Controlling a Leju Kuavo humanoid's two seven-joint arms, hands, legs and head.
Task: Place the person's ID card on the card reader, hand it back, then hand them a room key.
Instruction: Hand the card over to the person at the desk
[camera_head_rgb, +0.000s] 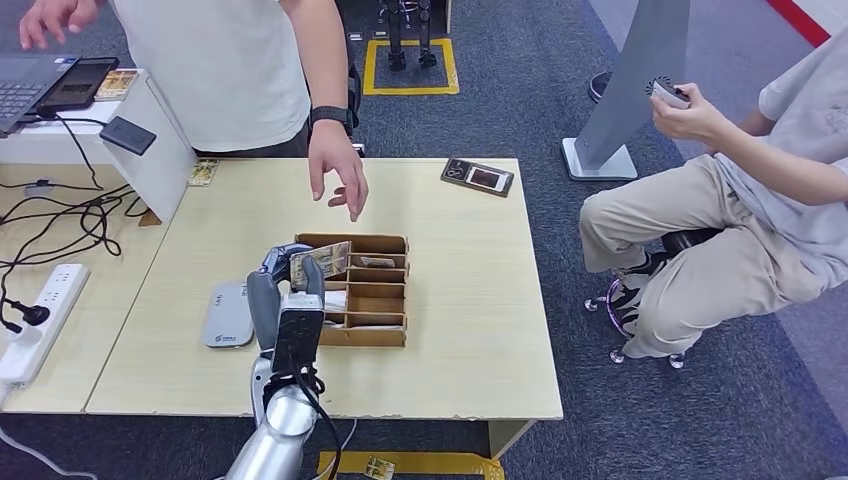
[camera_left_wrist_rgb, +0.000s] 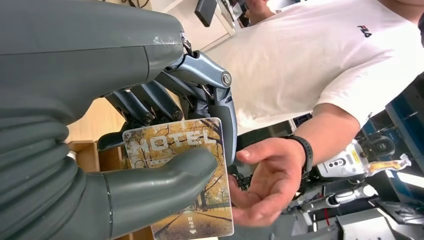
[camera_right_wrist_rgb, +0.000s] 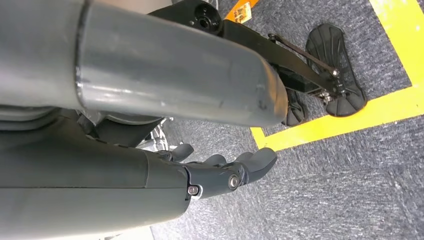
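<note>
Left hand (camera_left_wrist_rgb: 165, 150) pinches the room key (camera_left_wrist_rgb: 182, 175) between thumb and fingers above the wooden organiser (camera_head_rgb: 375, 290), offering it toward the person's hand (camera_head_rgb: 335, 170) at twelve o'clock (palm open, waiting).

left hand (camera_left_wrist_rgb: 165, 145) pinches hotel key card (camera_left_wrist_rgb: 192, 200); person's open palm (camera_left_wrist_rgb: 267, 182) just beside

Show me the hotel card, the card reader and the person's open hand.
hotel card (camera_left_wrist_rgb: 200, 200): left wrist view, on its printed face below the thumb.
card reader (camera_head_rgb: 228, 315): head view, on its grey top.
person's hand (camera_left_wrist_rgb: 267, 182): left wrist view, on the palm.
</note>
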